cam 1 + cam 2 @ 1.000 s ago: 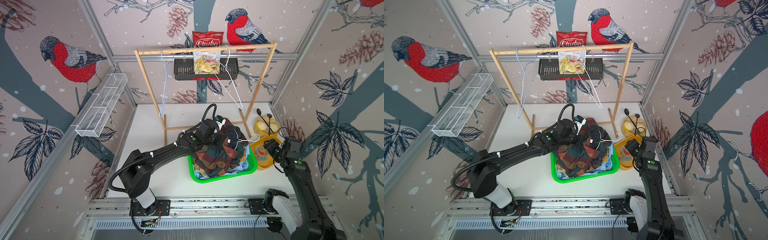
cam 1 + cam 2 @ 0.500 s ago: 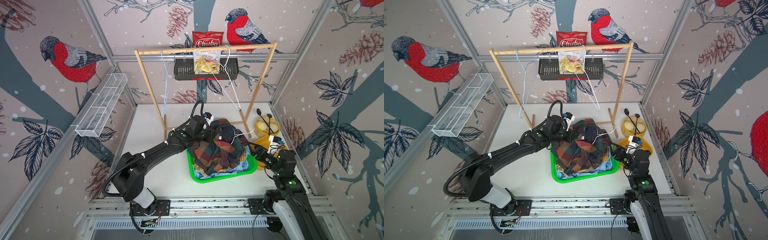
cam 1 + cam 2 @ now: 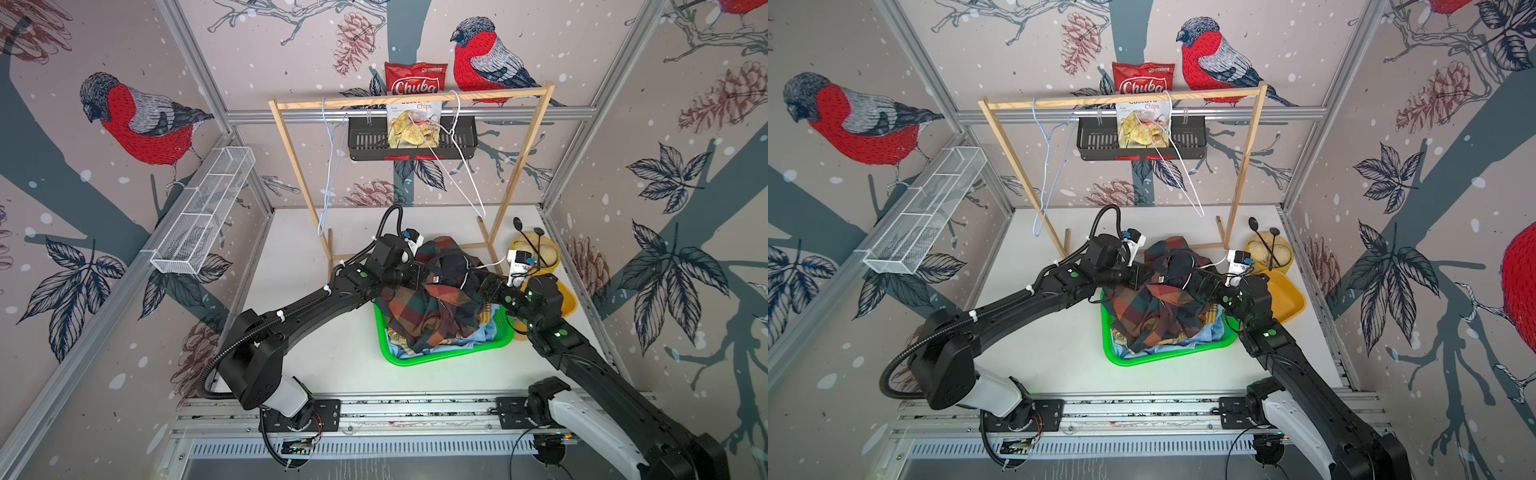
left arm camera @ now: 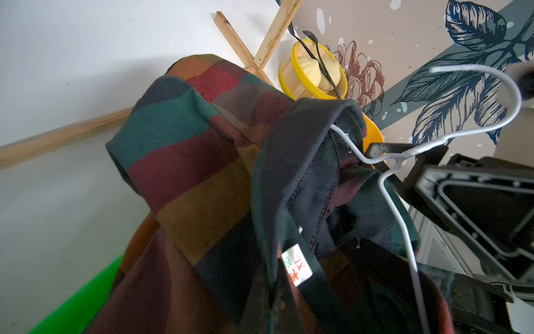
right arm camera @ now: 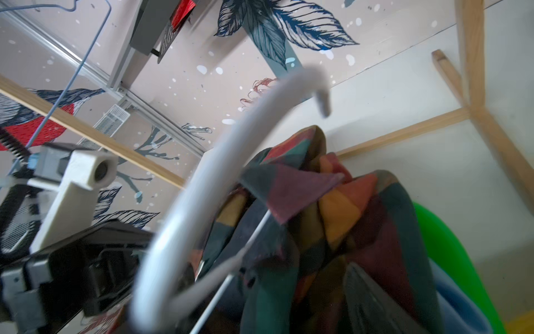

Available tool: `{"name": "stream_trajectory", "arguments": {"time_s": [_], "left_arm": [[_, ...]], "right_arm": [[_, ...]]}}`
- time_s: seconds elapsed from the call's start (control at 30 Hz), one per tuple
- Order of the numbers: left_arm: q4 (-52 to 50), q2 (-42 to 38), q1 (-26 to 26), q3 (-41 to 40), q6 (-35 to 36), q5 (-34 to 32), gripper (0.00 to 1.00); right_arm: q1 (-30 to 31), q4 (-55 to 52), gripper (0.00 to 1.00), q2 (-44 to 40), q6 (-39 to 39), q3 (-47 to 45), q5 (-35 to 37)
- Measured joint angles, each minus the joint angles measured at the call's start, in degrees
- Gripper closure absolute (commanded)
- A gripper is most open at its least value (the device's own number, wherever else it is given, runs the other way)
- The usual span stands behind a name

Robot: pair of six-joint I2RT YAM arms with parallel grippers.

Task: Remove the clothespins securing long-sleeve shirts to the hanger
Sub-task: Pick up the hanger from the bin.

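My left gripper (image 3: 417,276) (image 4: 271,292) is shut on the collar of the dark maroon-orange-green check shirt (image 3: 428,303) (image 4: 187,162), holding it bunched above the green basket (image 3: 449,358). A white wire hanger (image 4: 476,75) (image 5: 219,162) is still inside that shirt. My right gripper (image 3: 478,282) (image 4: 387,162) (image 5: 268,295) is open, with its jaws on either side of the hanger's neck. The light blue shirt (image 3: 482,334) and the yellow plaid shirt (image 3: 1212,316) lie in the basket under the check one. The clothespins are hidden from every view.
The wooden rack (image 3: 409,97) behind carries an empty pale blue hanger (image 3: 330,166) and an empty white hanger (image 3: 461,166), in front of a black basket (image 3: 361,143) with chip bags. A yellow tray (image 3: 567,299) and a yellow bowl (image 3: 536,249) with spoons sit right of the basket.
My right arm swung from over the yellow tray to the hanger's neck, its jaws widening. My left gripper shifted slightly to the left, keeping hold of the check shirt.
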Motion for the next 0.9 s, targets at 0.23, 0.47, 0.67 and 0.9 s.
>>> {"name": "stream_trajectory", "arguments": {"time_s": [0.23,0.47,0.67,0.9], "left_arm": [[0.0,-1.2,0.1,-1.6,0.1,-0.1,1.00],[0.1,-1.2,0.1,-2.4,0.1,0.0,1.00],[-0.2,-2.0,0.2,-2.0,0.1,0.3,0.93],[-6.0,-8.2,0.2,-0.2,4.4,1.2,0.40]], "right_arm": [[1.4,4.1,0.38,4.9,-0.4,2.6,2.8],[4.8,5.3,0.73,6.3,-1.9,5.6,5.4],[6.5,4.3,1.00,7.2,-2.3,7.6,7.8],[9.4,-2.8,1.00,9.5,-1.8,15.1,14.4]]}}
